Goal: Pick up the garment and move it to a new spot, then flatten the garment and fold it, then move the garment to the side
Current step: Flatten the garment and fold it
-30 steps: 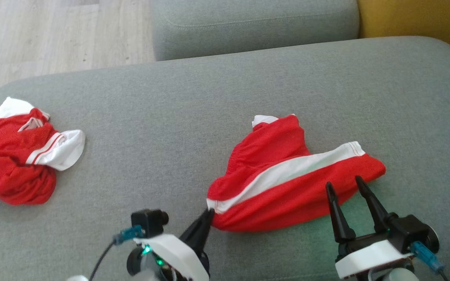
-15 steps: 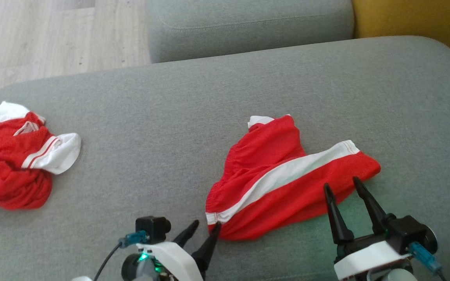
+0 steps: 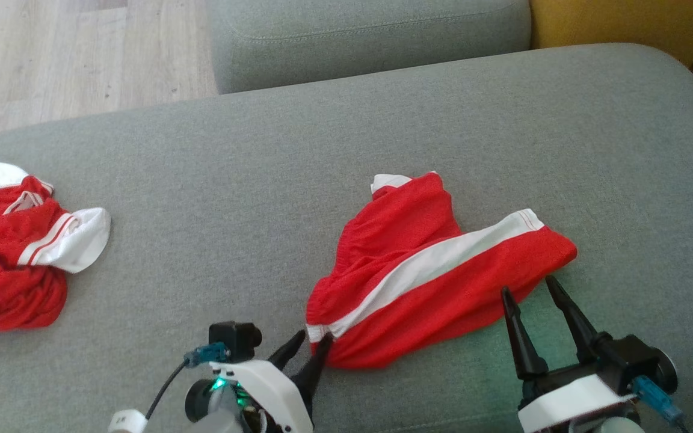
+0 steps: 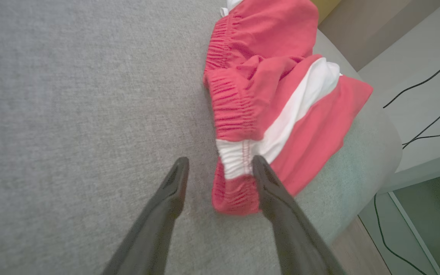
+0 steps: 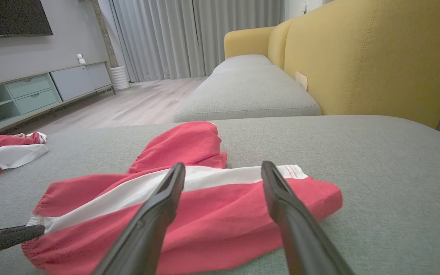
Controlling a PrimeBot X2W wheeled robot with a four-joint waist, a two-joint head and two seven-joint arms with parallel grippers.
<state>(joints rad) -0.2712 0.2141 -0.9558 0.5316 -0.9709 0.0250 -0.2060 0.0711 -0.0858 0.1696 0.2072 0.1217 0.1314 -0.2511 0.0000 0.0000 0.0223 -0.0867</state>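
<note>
The garment (image 3: 431, 270) is a pair of red shorts with a white side stripe, lying crumpled on the middle of the grey seat cushion (image 3: 262, 180). My left gripper (image 3: 312, 340) stands open at the garment's near left corner. In the left wrist view the white waistband end (image 4: 239, 156) lies between that gripper's (image 4: 220, 162) spread fingers, closer to the right one. My right gripper (image 3: 529, 286) is open at the near right edge of the garment (image 5: 189, 206), its fingers spread over the red cloth in the right wrist view and holding nothing.
A second red and white garment (image 3: 15, 252) is bunched at the cushion's far left. Behind are another grey cushion (image 3: 370, 36), a yellow sofa back (image 3: 617, 24) and wooden floor (image 3: 52, 60). The cushion's edge (image 4: 388, 130) drops off just past the shorts, with cables (image 4: 426, 130) below.
My left gripper has opened and let go of the waistband corner, which now rests on the cushion. The head camera has shifted slightly. The right gripper stays open in place.
</note>
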